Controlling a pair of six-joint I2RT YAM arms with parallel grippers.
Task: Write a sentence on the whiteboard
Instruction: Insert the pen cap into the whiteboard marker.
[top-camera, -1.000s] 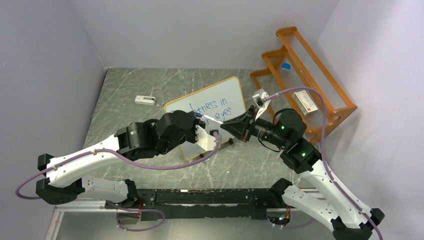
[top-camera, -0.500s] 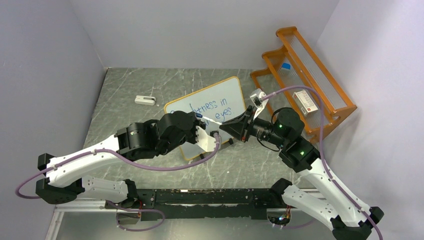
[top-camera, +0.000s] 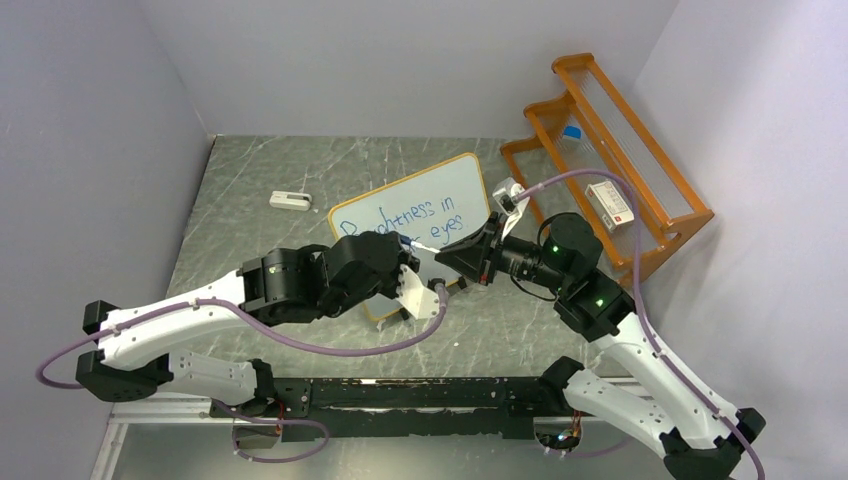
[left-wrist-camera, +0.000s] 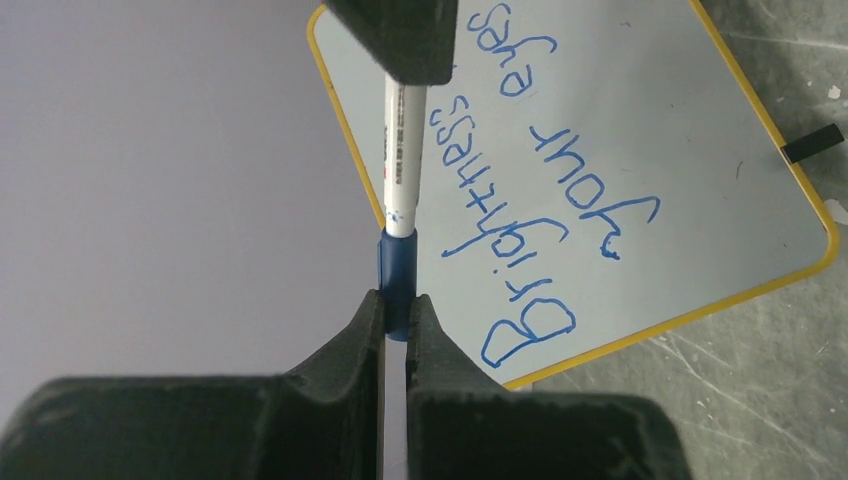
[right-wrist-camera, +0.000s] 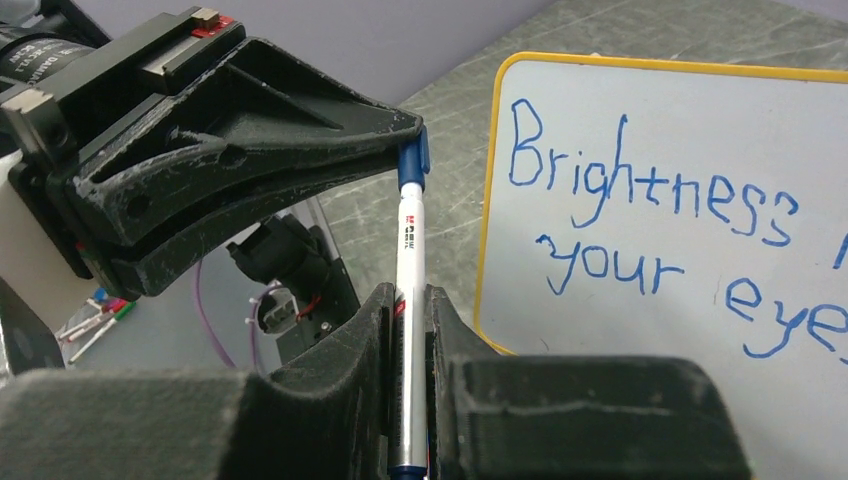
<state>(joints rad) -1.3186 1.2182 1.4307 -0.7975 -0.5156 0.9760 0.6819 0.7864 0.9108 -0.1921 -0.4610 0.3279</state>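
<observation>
The marble table (top-camera: 240, 180) was seen with the whiteboard (top-camera: 445, 185) laid near its middle. The sentence (left-wrist-camera: 520, 220), "Brightness in your eyes", was written across the board in two blue lines, so the writing was judged finished.

Above the board's near half, the two arms were brought tip to tip. The left gripper (left-wrist-camera: 397, 305) was reached in from the left and the right gripper (right-wrist-camera: 408, 300) from the right. A white marker (right-wrist-camera: 410, 250) was held between them, its long axis lying left to right along the line joining the two pincers.

The right pincer was clamped on the marker's barrel. The left pincer was clamped on the blue cap (left-wrist-camera: 397, 262) at the marker's left end. In both wrist views the cap was seen butted against the barrel, though whether it was fully seated could not be told.

Any pull or push along that shared axis was judged to be what the coming move depended on. Both arms were equally close to the marker.
</observation>
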